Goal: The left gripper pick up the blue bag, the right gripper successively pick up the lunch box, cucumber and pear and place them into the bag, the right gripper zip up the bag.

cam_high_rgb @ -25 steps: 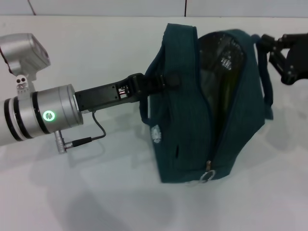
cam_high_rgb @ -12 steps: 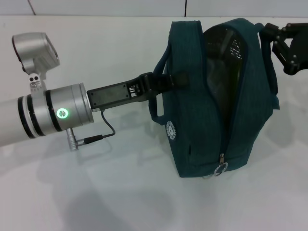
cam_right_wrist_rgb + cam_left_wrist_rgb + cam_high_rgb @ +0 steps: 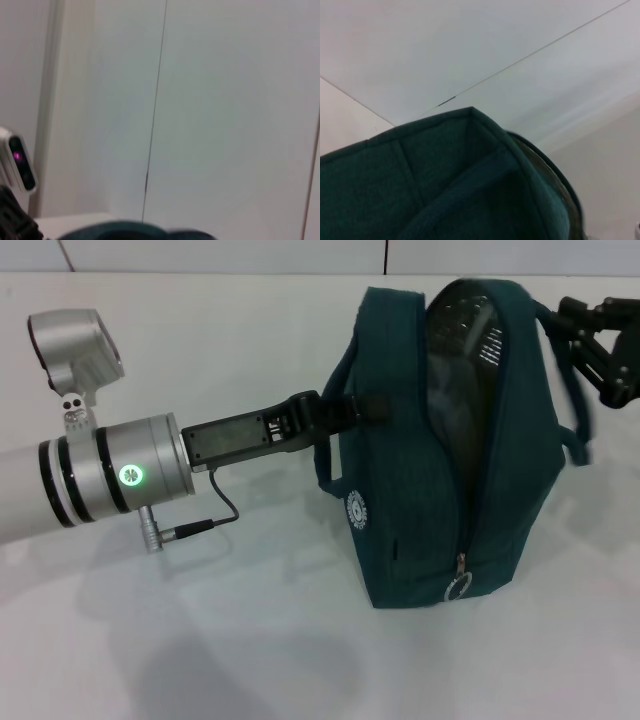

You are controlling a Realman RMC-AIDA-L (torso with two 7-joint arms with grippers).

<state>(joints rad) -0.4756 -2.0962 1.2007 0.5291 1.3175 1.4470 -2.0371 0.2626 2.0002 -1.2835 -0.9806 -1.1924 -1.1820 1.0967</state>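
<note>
The blue bag (image 3: 410, 470) stands on the white table (image 3: 250, 640) with its mouth open toward me. Its silver zipper ring (image 3: 458, 590) hangs at the near end. My left gripper (image 3: 345, 410) is shut on the bag's left handle, and the lower left of the left wrist view is filled with the bag's fabric (image 3: 445, 175). At the far right my right gripper (image 3: 585, 345) is shut beside the bag's right handle, above the bag's far corner. A glossy clear surface (image 3: 472, 335) inside the opening looks like the lunch box. The cucumber and pear are hidden.
The silver left wrist (image 3: 110, 475) with its green light and cable stretches across the left half of the table. A pale wall (image 3: 200, 100) rises behind the table. The bag's top edge (image 3: 135, 231) shows low in the right wrist view.
The left arm has carried the bag to the right and stood it more upright. The right gripper has drawn back to the right, and the right handle now hangs blurred.
</note>
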